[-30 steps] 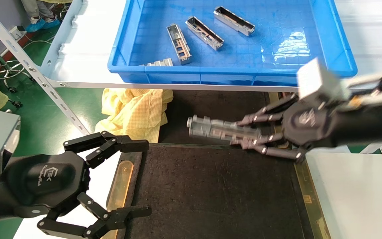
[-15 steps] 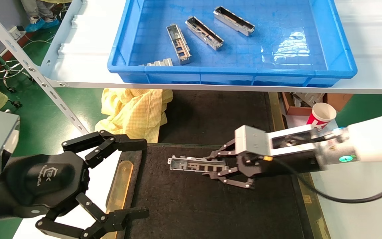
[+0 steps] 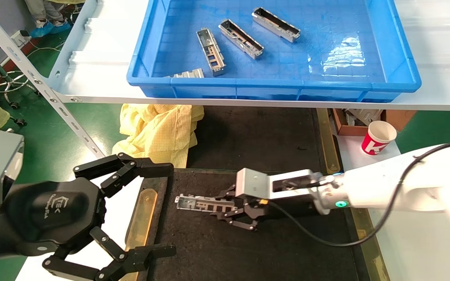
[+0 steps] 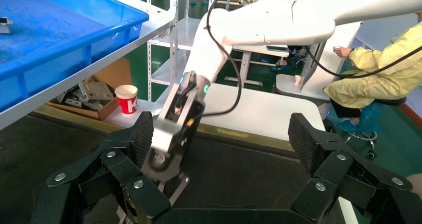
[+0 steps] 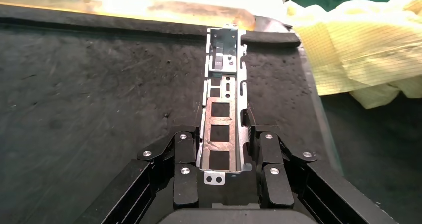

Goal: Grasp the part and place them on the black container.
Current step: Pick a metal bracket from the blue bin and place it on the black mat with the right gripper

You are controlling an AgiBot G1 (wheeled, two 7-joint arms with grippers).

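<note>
The right end effector [image 3: 231, 212] is reaching in from the right of the head view, low over the black container [image 3: 248, 249], and pinching the part [image 3: 199, 203] between its fingers. In the right wrist view the part [image 5: 223, 114] is lying lengthwise out from the end effector [image 5: 224, 159], its near end sitting between the two black fingers [image 5: 185, 157] and its far end, with the small tabs, pointing toward the brass-coloured edge strip [image 5: 149, 5] at the top of that frame. The open side with the square cutouts is facing up. Whether the part is touching the black surface or hanging just above it cannot be told.

The left end effector [image 3: 147, 210] is sitting at the lower left of the head view, over the left edge of the black container, its fingers spread wide and holding nothing. In the left wrist view its two pads [image 4: 303, 139] are standing well apart, with the right arm showing between them.

In the upper middle of the head view a blue bin [image 3: 400, 74] is resting on a higher white worktop [image 3: 92, 47], holding more silver parts [image 3: 240, 39]. A yellow cloth [image 3: 158, 128] is lying below the worktop, left of centre, and a red and white paper cup [image 3: 377, 137] is standing at the right
</note>
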